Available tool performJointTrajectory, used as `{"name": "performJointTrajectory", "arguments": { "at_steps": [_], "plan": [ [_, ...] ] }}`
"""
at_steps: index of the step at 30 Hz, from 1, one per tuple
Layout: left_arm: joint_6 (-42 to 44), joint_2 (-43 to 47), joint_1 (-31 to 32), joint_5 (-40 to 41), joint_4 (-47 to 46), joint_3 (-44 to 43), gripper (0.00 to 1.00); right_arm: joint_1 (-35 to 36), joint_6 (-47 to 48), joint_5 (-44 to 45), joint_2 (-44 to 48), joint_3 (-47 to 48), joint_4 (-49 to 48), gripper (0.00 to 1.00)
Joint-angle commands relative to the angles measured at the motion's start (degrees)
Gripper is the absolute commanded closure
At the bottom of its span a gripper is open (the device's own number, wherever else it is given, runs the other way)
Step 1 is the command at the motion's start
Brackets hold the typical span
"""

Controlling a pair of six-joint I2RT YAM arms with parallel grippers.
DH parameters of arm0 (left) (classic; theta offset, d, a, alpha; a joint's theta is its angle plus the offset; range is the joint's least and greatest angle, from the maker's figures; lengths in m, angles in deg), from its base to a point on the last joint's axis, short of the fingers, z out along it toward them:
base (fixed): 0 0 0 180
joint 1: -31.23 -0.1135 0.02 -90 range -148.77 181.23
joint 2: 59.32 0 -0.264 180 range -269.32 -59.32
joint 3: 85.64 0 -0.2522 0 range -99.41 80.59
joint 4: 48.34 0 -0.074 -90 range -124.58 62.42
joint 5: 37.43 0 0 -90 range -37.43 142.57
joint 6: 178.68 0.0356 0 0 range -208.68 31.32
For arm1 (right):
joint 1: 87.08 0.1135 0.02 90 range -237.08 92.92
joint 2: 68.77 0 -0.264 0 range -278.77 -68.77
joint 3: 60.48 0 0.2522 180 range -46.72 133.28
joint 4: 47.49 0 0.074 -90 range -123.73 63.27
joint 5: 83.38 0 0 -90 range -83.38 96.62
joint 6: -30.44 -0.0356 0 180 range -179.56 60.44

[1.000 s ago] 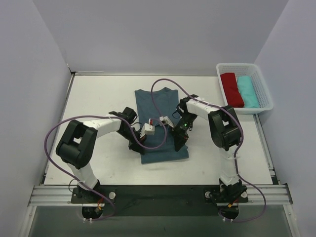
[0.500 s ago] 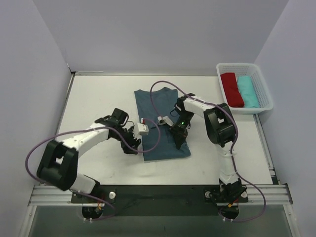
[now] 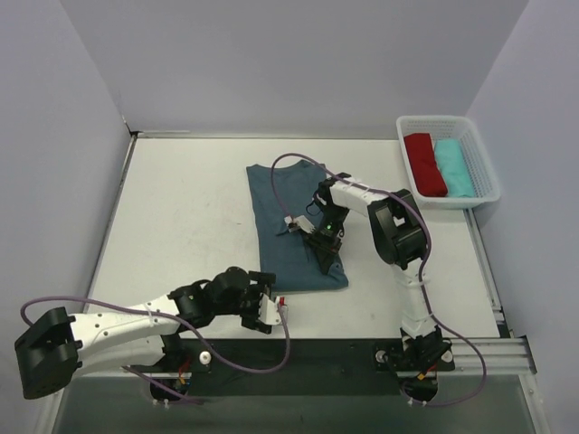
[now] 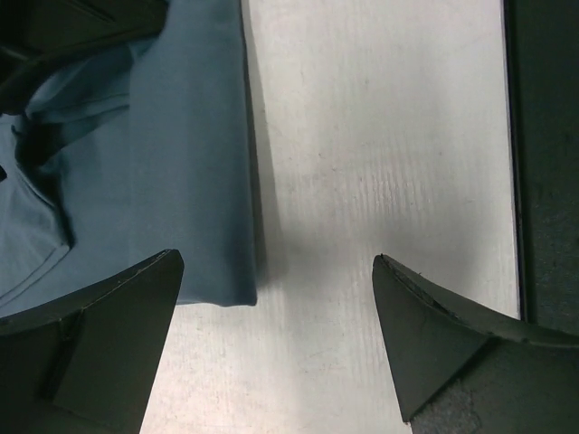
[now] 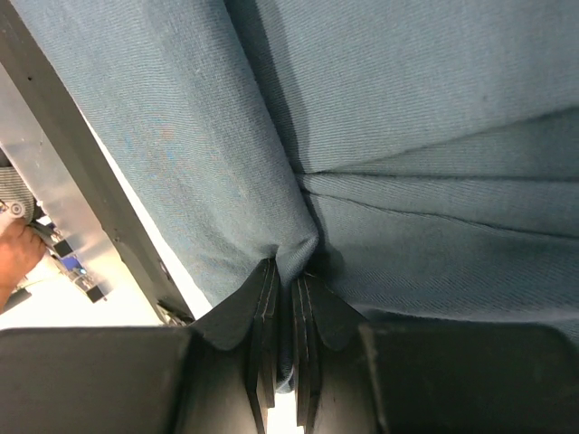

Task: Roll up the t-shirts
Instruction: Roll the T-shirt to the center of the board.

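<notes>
A slate-blue t-shirt (image 3: 282, 212) lies folded into a long strip in the middle of the table. My right gripper (image 3: 321, 246) is over its right half, shut on a pinched-up fold of the cloth (image 5: 291, 258); the blue shirt (image 5: 407, 108) fills the right wrist view. My left gripper (image 3: 271, 306) hangs low by the table's near edge, just off the shirt's near left corner (image 4: 194, 253). It is open (image 4: 276, 262), with bare table between its fingers (image 4: 99, 344). A red t-shirt (image 3: 423, 163) and a turquoise t-shirt (image 3: 452, 167) lie rolled in the basket.
A white basket (image 3: 434, 119) stands at the back right of the table. The dark rail (image 4: 547, 163) along the table's near edge runs just beside my left gripper. Grey walls close in the left, back and right sides. Purple cables loop over both arms.
My left gripper has opened, let go of the shirt and drawn back to the table's near edge. My right gripper has stayed shut on the cloth, shifting slightly down.
</notes>
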Motion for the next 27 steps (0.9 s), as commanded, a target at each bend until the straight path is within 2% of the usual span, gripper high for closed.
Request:
{"name": "performJointTrajectory", "arguments": {
  "at_steps": [1, 7, 9, 14, 15, 17, 18, 21, 24, 25, 26, 27],
  "plan": [
    [6.1, -2.0, 4.0, 12.8, -19.1, 4.5, 0.03, 0.4, -0.7, 1.4, 1.5, -0.8, -1.1, 0.95],
    [10.4, -12.5, 5.8, 19.3, -31.4, 7.1, 0.03, 0.8, 0.0, 1.5, 2.5, -2.4, -2.0, 0.94],
    [11.4, -15.5, 6.1, 19.7, -32.6, 7.2, 0.05, 1.0, 0.3, 1.5, 2.6, -2.7, -2.0, 0.94],
    [13.9, -17.2, 6.3, 18.9, -33.2, 8.8, 0.19, 1.1, 1.1, 1.1, 3.1, -3.2, -1.9, 0.94],
    [14.9, -17.5, 6.3, 18.9, -33.2, 9.0, 0.26, 1.1, 1.2, 1.0, 3.1, -3.2, -1.9, 0.95],
    [16.5, -18.5, 6.3, 18.6, -33.2, 9.5, 0.32, 1.1, 1.3, 1.0, 3.0, -3.2, -1.8, 0.94],
    [17.5, -18.9, 6.3, 18.5, -33.5, 9.7, 0.4, 1.0, 1.2, 1.0, 2.9, -3.0, -1.7, 0.94],
    [18.3, -21.8, 6.3, 18.9, -33.4, 9.0, 0.5, 1.1, 1.4, 0.8, 2.6, -2.7, -1.4, 0.94],
    [15.8, -23.3, 6.2, 18.6, -30.6, 6.6, 0.77, 1.0, 1.8, 0.6, 2.4, -2.5, -0.9, 0.93],
    [14.8, -23.2, 6.2, 18.3, -28.0, 5.8, 0.85, 0.9, 2.0, 0.3, 2.9, -2.6, -1.1, 0.9],
    [13.9, -22.6, 6.2, 18.1, -26.8, 4.7, 0.92, 0.3, 2.3, 0.0, 3.4, -2.8, -1.1, 0.83],
    [12.3, -22.4, 6.2, 18.1, -25.7, 4.3, 0.99, -0.3, 2.4, -0.4, 4.1, -3.0, -1.2, 0.82]
  ]
}}
